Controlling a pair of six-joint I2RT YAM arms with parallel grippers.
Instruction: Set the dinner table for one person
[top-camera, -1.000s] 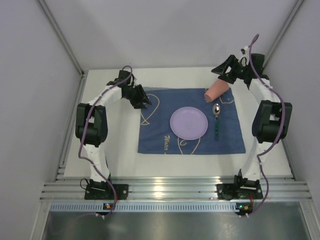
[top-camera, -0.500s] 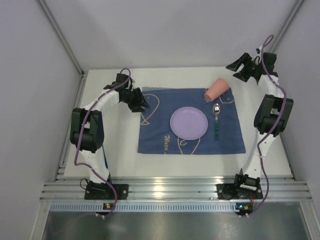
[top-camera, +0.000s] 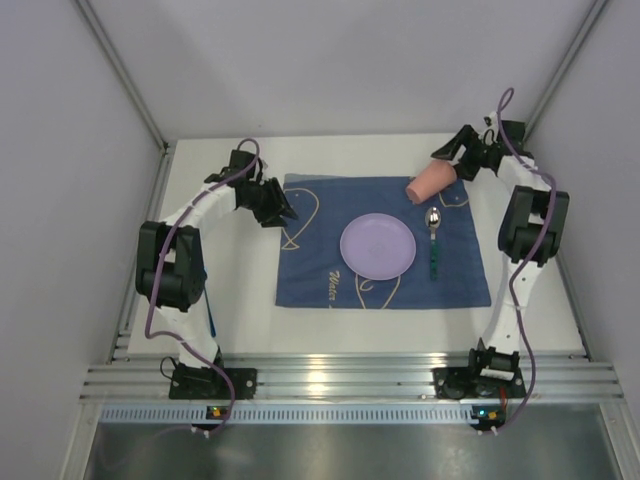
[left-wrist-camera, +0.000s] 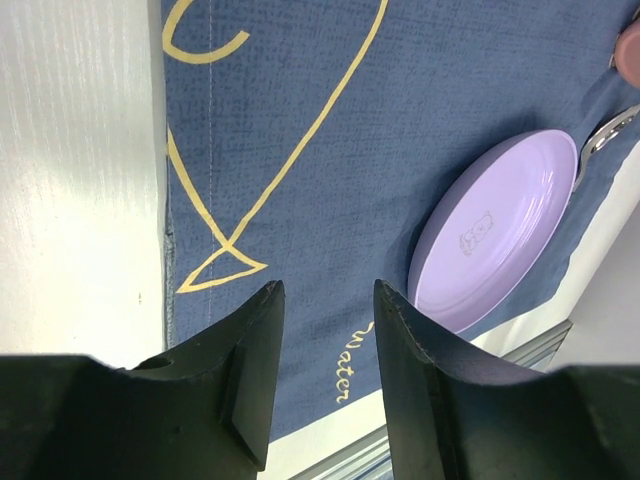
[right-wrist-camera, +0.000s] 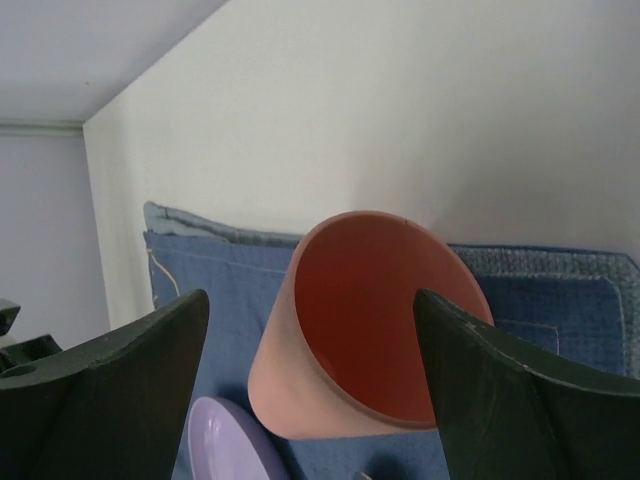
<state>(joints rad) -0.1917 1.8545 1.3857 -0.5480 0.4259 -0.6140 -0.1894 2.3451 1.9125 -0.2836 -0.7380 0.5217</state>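
You're facing a tipped pink cup (right-wrist-camera: 368, 320), prob. light, stiff, slick: R gripper (right-wrist-camera: 312, 300) is hovering w/ jaws spread, so pinch the rim wall; L gripper (left-wrist-camera: 327, 295) is hanging half-spread, empty.

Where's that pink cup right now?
In the top view, the pink cup lies on its side at the far right corner of the blue cloth, just beyond the spoon, by the right gripper.

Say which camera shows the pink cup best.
Right wrist: the pink cup lies on its side, mouth toward the lens, framed by the open right hand. Top view shows it small at the blue cloth's far corner; left wrist catches only a pink sliver.
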